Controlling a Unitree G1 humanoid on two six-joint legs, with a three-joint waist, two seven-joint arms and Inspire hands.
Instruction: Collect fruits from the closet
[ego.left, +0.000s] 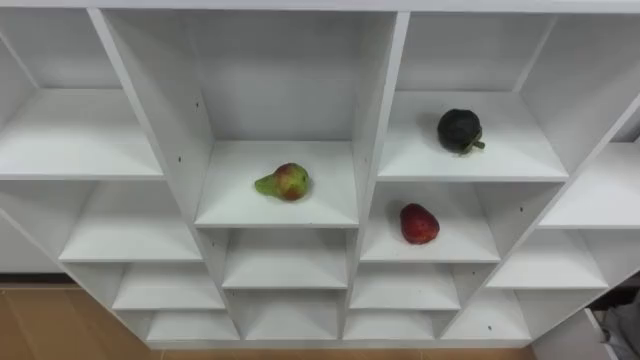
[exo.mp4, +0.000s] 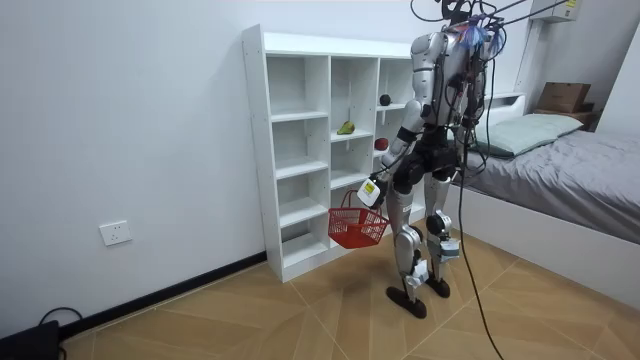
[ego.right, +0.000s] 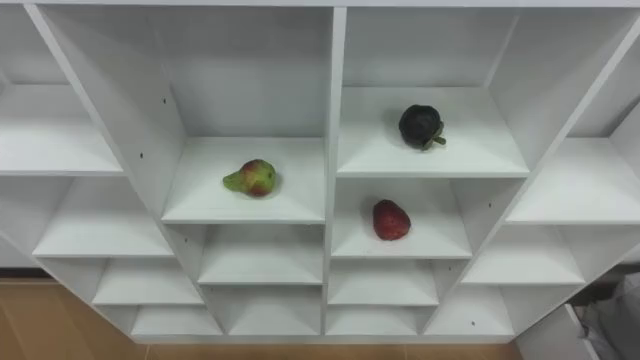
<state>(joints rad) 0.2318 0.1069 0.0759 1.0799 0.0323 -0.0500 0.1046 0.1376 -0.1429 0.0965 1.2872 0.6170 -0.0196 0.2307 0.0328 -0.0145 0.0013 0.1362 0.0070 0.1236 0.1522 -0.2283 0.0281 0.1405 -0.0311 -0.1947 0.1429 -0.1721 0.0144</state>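
A white closet (ego.left: 372, 130) of open compartments faces me. A green-red pear (ego.left: 285, 182) lies in the middle compartment. One column to the right, a dark round fruit (ego.left: 460, 130) sits on the upper shelf and a red fruit (ego.left: 419, 223) on the shelf below it. In the room view the robot stands upright right in front of the closet (exo.mp4: 258, 150). Its left hand (exo.mp4: 372, 191) hangs low at its side, curled on the handle of a red wire basket (exo.mp4: 357, 226). The basket hangs below the shelves that hold fruit.
The other compartments hold nothing. A bed (exo.mp4: 570, 165) with a pillow and a cardboard box (exo.mp4: 565, 97) stands behind the robot at the room view's right. Wooden floor (exo.mp4: 300, 320) stretches out in front of the closet, and a wall socket (exo.mp4: 116, 233) sits low on the left wall.
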